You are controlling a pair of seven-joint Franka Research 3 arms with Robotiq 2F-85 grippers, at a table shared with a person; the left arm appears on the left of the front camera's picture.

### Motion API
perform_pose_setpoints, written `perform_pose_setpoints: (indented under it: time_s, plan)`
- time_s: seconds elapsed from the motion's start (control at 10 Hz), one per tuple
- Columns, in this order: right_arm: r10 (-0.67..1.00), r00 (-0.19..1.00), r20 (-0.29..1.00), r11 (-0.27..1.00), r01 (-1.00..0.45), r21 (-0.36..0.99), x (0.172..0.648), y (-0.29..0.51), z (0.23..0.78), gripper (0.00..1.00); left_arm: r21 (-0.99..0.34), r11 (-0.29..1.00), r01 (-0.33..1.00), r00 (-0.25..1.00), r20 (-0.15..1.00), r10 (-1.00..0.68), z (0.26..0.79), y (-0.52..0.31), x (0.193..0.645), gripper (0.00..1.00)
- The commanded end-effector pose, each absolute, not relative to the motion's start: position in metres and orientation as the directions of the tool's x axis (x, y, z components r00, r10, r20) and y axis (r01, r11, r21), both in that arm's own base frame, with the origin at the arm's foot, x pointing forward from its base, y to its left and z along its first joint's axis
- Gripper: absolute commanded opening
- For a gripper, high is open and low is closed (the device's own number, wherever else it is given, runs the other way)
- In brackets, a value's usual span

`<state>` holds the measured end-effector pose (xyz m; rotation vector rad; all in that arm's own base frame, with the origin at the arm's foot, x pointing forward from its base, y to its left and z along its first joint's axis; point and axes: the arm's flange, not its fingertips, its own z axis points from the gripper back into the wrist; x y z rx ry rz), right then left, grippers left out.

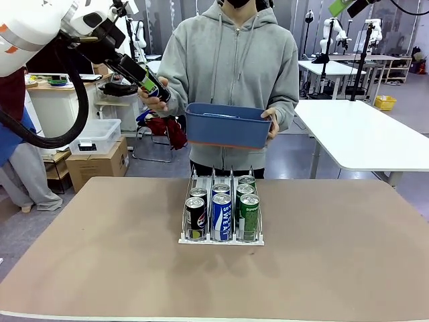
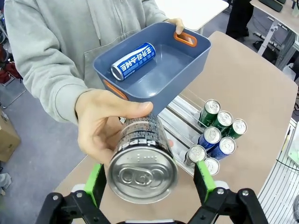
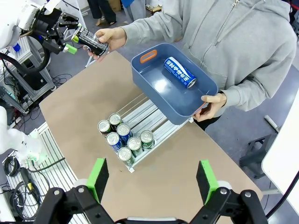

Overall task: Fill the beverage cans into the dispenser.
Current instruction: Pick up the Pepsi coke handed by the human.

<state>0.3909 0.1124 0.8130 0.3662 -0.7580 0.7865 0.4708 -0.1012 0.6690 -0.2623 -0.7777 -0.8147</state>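
Desk [image 1: 100, 255] carries the dispenser [image 1: 221, 242] at centre. The person at 12 o'clock holds a blue bin [image 2: 180, 81] above its far end. Left pincer [image 2: 149, 183] is raised at 10 o'clock from the dispenser and spread wide, green pads flanking a black can [image 2: 142, 158] offered by the person's hand [image 2: 100, 123]. The pads look just clear of it, not pinching. The can's long axis runs straight along the fingers, silver top toward the wrist, so closing should take it across its width. Right pincer [image 3: 153, 179] is spread and empty, high over the desk and well apart, so left is nearer. Count in dispenser: three green cans [image 1: 249, 209], two blue cans [image 1: 221, 216], two black cans [image 1: 195, 216]. In bin: one blue can [image 2: 133, 60] on its side.
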Motion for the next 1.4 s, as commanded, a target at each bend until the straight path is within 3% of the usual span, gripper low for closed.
perform_pose_setpoints:
  time_s: [0.0, 1.3]
  plan:
    - [0.499, 0.468, 0.729, 0.664, -0.747, 0.026, 0.39, 0.112, 0.812, 1.0, 0.077, 0.658, 0.749, 0.404, 0.734, -0.546, 0.665, -0.098, 0.475, 1.0]
    - [0.499, 0.468, 0.729, 0.664, -0.747, 0.026, 0.39, 0.112, 0.812, 1.0, 0.083, 0.647, 0.758, 0.399, 0.726, -0.56, 0.679, -0.105, 0.483, 1.0]
